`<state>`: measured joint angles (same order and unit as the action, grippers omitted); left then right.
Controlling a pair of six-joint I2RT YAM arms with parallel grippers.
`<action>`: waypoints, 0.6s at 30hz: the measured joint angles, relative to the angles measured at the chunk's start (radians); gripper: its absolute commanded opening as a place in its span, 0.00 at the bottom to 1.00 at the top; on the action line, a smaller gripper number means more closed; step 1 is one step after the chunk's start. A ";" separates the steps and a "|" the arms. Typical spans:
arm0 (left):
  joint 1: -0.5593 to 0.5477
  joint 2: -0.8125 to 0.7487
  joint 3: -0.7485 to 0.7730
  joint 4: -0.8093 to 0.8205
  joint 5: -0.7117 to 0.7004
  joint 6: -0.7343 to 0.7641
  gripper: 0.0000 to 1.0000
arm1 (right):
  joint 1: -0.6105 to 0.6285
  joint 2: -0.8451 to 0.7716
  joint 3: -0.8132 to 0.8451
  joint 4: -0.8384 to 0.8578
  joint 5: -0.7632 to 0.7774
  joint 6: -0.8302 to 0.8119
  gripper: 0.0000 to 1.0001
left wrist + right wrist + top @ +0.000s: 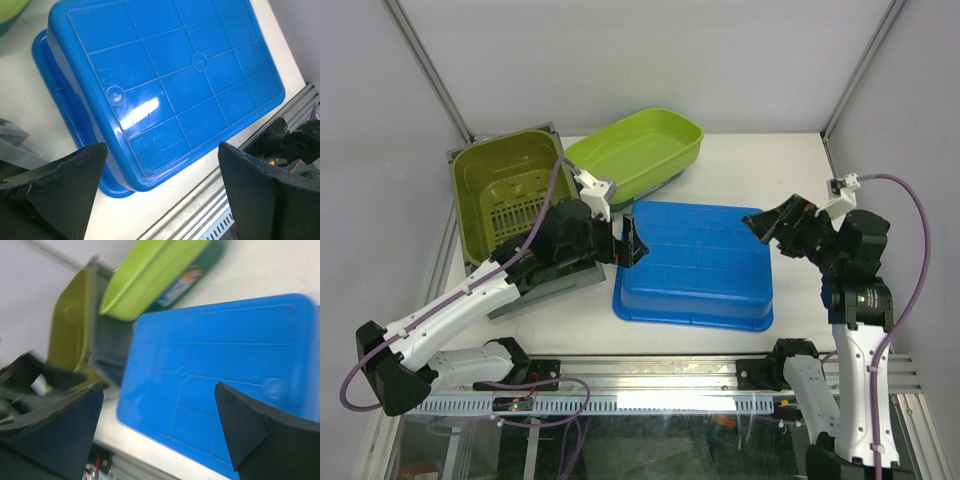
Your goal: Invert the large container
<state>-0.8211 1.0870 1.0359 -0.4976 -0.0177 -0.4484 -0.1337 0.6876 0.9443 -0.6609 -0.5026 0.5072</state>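
The large blue container [698, 263] lies upside down on the white table, its ribbed bottom facing up. It fills the left wrist view [165, 85] and the right wrist view [225, 370]. My left gripper [631, 243] is open and empty, just off the container's left edge. My right gripper [770, 226] is open and empty, above the container's right far corner. Neither touches the container.
A lime green tub [640, 150] stands at the back, leaning on a dark item. An olive green basket [510, 195] lies tipped at the back left on a grey lid [545, 290]. The metal rail [650, 375] runs along the table's near edge.
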 measured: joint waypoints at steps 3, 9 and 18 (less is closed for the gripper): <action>-0.009 0.019 -0.026 0.003 -0.006 -0.023 0.99 | 0.113 -0.040 0.005 0.027 -0.035 -0.006 0.97; -0.045 0.092 -0.044 0.008 -0.010 -0.069 0.99 | 0.174 -0.021 0.023 -0.077 0.044 -0.051 0.98; -0.069 0.212 -0.044 0.019 -0.049 -0.117 0.99 | 0.175 -0.036 0.031 -0.238 0.236 -0.086 0.99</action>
<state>-0.8906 1.2995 0.9920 -0.4786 -0.0666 -0.5655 0.0418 0.6514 0.9749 -0.8993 -0.2665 0.4213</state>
